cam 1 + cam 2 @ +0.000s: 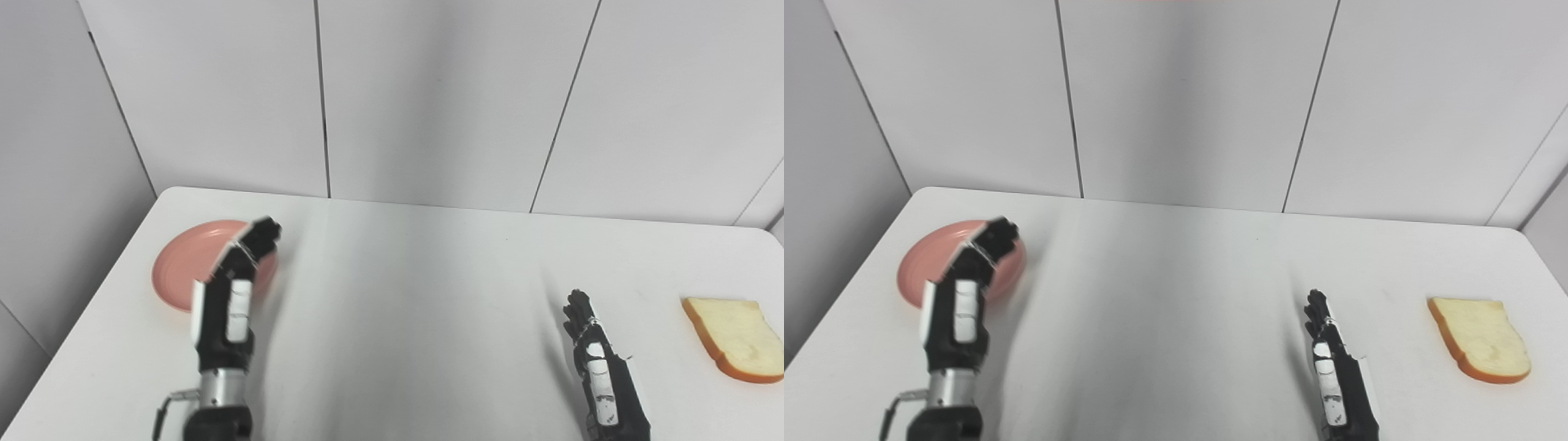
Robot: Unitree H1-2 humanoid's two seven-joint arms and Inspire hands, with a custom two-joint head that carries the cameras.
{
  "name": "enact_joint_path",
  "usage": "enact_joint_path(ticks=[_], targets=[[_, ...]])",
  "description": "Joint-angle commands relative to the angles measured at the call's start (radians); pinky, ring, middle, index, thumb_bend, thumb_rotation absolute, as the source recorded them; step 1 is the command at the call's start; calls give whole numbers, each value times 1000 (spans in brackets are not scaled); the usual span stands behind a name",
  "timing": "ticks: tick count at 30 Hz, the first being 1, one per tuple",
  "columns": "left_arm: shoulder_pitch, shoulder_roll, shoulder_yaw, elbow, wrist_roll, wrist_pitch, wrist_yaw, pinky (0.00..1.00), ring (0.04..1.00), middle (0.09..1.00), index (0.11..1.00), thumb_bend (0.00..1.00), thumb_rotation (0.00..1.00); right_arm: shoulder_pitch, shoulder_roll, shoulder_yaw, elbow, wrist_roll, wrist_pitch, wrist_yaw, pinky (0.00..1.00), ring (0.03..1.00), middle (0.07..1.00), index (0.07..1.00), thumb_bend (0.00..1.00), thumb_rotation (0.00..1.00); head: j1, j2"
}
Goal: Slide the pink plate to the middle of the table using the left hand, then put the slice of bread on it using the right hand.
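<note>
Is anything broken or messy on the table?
Nothing looks broken or spilled. The pink plate sits flat near the table's left edge, with the left hand over it. The slice of bread lies whole at the far right, and the right hand is beside it, not touching.

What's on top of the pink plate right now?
Nothing rests on the visible part of the pink plate. The left robot hand is in front of its right side, hiding that part. The bread slice lies far right.
</note>
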Motion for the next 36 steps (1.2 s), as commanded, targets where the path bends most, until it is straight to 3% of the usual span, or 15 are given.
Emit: enact_joint_path(ticks=[1, 11, 17, 20, 27, 36], targets=[[-81, 73, 34, 39, -23, -32, -11, 789, 784, 760, 689, 949, 949, 37, 13, 2, 43, -1, -18, 0, 995, 959, 960, 945, 790, 1000, -1, 2], [-242, 235, 105, 64, -81, 55, -39, 669, 727, 733, 650, 982, 912, 38, 14, 3, 37, 0, -15, 6, 967, 938, 935, 933, 772, 1000, -8, 9], [-306, 316, 149, 148, -121, 98, -57, 723, 770, 776, 691, 996, 910, 44, 11, 3, 19, -2, -1, 6, 962, 937, 929, 928, 788, 1000, -8, 17], [-349, 351, 168, 234, -148, 90, -72, 746, 777, 785, 682, 996, 902, 46, 8, 1, 15, 0, 1, 7, 957, 934, 926, 926, 784, 1000, -3, 22], [-408, 393, 187, 405, -179, 83, -90, 733, 778, 775, 690, 990, 889, 49, 2, 3, 5, 8, 12, 15, 972, 944, 928, 931, 783, 1000, -2, 28], [-456, 365, 246, 552, -318, 122, -124, 763, 791, 753, 687, 935, 829, 53, 2, 2, -10, 0, 26, 14, 964, 938, 920, 928, 787, 1000, -7, 38]])
